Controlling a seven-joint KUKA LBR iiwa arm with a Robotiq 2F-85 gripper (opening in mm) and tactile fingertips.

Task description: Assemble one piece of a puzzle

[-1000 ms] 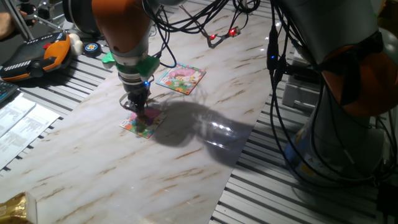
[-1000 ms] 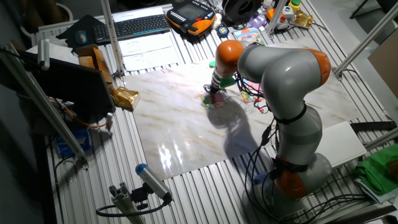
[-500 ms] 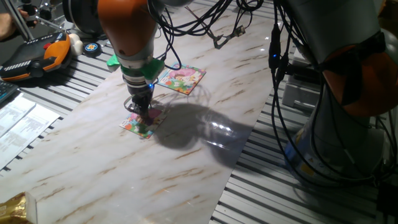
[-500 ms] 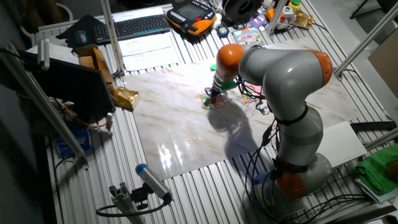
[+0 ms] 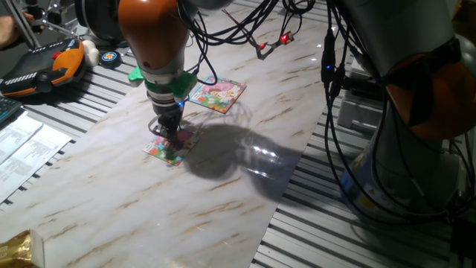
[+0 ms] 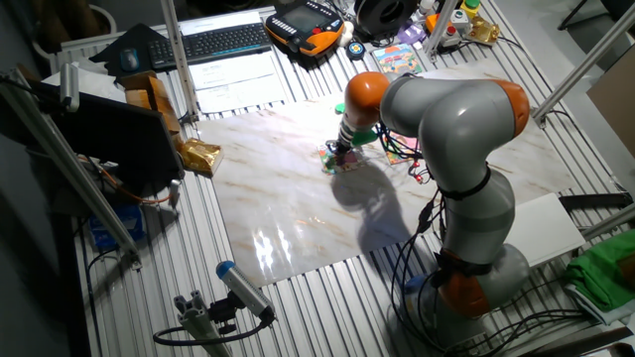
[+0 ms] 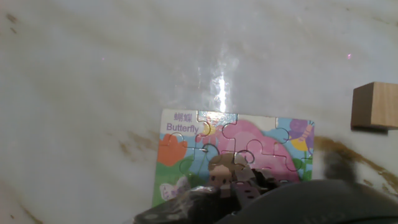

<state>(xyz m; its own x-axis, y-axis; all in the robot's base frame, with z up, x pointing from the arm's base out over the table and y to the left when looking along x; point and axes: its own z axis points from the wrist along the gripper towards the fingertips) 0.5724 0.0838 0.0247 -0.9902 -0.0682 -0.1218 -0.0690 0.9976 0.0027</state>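
Note:
The puzzle [image 5: 171, 147] [image 6: 342, 162] is a small square cartoon board lying flat on the marble tabletop. The hand view shows its pink, green, yellow and blue patches [image 7: 186, 155] and the word "Butterfly". My gripper [image 5: 170, 137] [image 6: 340, 155] [image 7: 245, 183] points straight down and touches the puzzle's middle, its dark fingers close together. A small brownish-pink bit that looks like the piece [image 7: 227, 173] shows right at the fingertips, mostly hidden by them. Whether it lies flat in the board cannot be made out.
A larger square picture board [image 5: 216, 94] lies just behind the puzzle. A small wooden block [image 7: 375, 106] sits right of the puzzle in the hand view. Cables with a red light [image 5: 260, 46] trail across the far tabletop. A teach pendant [image 5: 44, 67], keyboard [image 6: 223, 40] and gold bag [image 6: 198, 156] lie off the table's edges.
The hand has shifted slightly to the right over the puzzle during the last second and stays down on it. The puzzle and the larger board have not moved.

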